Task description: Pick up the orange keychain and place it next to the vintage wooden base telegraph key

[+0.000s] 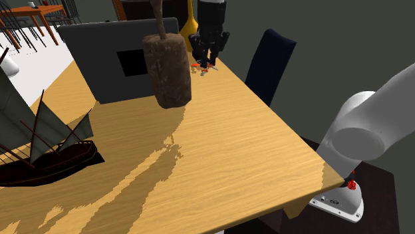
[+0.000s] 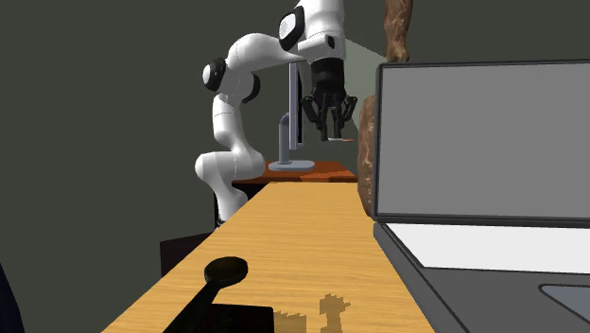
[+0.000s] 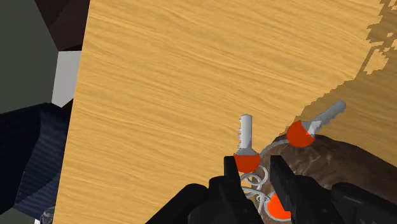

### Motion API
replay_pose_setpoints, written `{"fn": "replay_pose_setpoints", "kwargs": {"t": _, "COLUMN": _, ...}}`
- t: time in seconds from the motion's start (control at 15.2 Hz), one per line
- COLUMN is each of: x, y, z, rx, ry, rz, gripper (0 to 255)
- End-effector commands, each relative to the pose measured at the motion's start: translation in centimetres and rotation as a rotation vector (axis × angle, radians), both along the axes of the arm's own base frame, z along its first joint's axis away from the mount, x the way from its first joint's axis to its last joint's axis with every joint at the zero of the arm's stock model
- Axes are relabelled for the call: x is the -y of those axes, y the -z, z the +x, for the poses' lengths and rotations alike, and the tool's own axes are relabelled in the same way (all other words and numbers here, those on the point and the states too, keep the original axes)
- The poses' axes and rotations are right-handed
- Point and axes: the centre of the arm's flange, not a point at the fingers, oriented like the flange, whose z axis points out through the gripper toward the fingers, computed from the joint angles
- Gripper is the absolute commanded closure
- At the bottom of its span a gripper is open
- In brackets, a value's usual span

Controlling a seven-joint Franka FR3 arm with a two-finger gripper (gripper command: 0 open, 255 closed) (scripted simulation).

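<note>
step: carry, keychain (image 3: 247,159) up off the bench (image 1: 266,133) | fingers (image 3: 230,177) nearly closed, pinching it | next: haul it beside the telegraph key (image 2: 225,274)

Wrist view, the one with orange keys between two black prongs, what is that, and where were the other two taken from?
Those prongs are the fingers of a robot's gripper, filmed by a camera on its hand. They are shut on an orange keychain with toothed silver keys, above a wooden table. The shoulder view looks down from beside the robot's stand; on the table are a dark laptop, a model sailing ship and a brown mallet-like thing. The second exterior view faces the white arm along the table.
</note>
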Motion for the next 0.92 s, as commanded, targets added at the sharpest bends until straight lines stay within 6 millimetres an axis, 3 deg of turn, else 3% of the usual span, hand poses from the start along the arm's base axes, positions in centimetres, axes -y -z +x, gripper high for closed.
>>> {"fn": "replay_pose_setpoints", "kwargs": {"t": 0.0, "x": 1.4, "y": -0.1, "z": 2.2, "rx": -0.003, "ry": 0.001, "rz": -0.001, "gripper": 255}}
{"fn": "replay_pose_setpoints", "kwargs": {"t": 0.86, "x": 11.4, "y": -0.1, "z": 16.2, "rx": -0.003, "ry": 0.001, "rz": -0.001, "gripper": 255}}
